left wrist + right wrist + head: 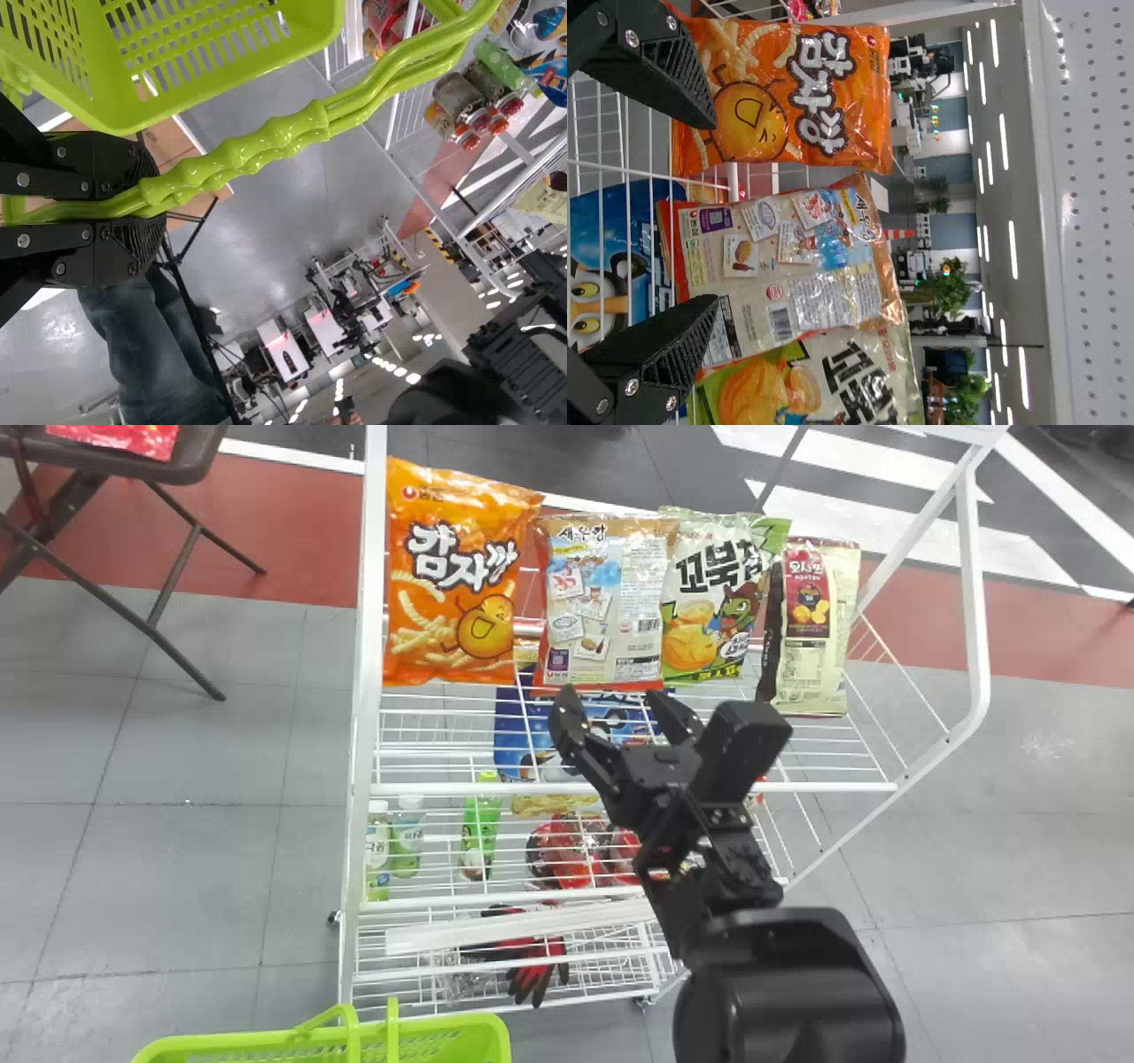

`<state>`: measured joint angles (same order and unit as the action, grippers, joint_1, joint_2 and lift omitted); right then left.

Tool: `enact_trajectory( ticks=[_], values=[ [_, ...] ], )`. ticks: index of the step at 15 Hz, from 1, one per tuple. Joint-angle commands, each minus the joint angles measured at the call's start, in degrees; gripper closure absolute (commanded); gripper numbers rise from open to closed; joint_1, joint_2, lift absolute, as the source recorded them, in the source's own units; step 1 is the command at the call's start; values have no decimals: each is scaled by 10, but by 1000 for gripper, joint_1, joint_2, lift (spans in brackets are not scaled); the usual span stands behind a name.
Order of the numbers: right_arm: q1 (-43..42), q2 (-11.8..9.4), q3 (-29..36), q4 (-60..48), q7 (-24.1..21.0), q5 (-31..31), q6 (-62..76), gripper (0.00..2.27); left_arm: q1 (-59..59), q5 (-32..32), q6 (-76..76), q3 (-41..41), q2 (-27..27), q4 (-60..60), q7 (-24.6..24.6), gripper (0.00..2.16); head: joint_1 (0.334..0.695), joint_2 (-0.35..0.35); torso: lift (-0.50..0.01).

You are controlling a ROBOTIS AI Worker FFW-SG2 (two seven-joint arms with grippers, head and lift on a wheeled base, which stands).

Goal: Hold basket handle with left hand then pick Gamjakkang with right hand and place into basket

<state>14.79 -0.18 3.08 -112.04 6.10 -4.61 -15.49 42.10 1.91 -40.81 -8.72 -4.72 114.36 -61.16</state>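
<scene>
My right gripper is open in front of the shelf, below the second snack bag. The orange Gamjakkang bag stands upright at the left end of the rack's top row, up and to the left of that gripper. In the right wrist view, the right gripper has its fingers spread wide, with the Gamjakkang beyond one finger and nothing held. In the left wrist view, my left gripper is shut on the green basket handle. The basket is at the head view's bottom left.
Beside the Gamjakkang stand a shrimp snack bag, a green-white bag and a cream bag. The white wire rack holds bottles, packs and gloves lower down. A dark folding chair stands at the far left.
</scene>
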Motion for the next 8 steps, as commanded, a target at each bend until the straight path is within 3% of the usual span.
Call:
enact_trajectory(
  ticks=[1,8],
  values=[
    [-42,2,-10,41,6,0,-6,127,0,-8,-1,-2,5,-2,0,2135,695,-350,-19],
    [-150,2,-51,164,30,16,16,127,1,-22,-6,-5,12,-5,4,2135,695,-336,-19]
  ],
)
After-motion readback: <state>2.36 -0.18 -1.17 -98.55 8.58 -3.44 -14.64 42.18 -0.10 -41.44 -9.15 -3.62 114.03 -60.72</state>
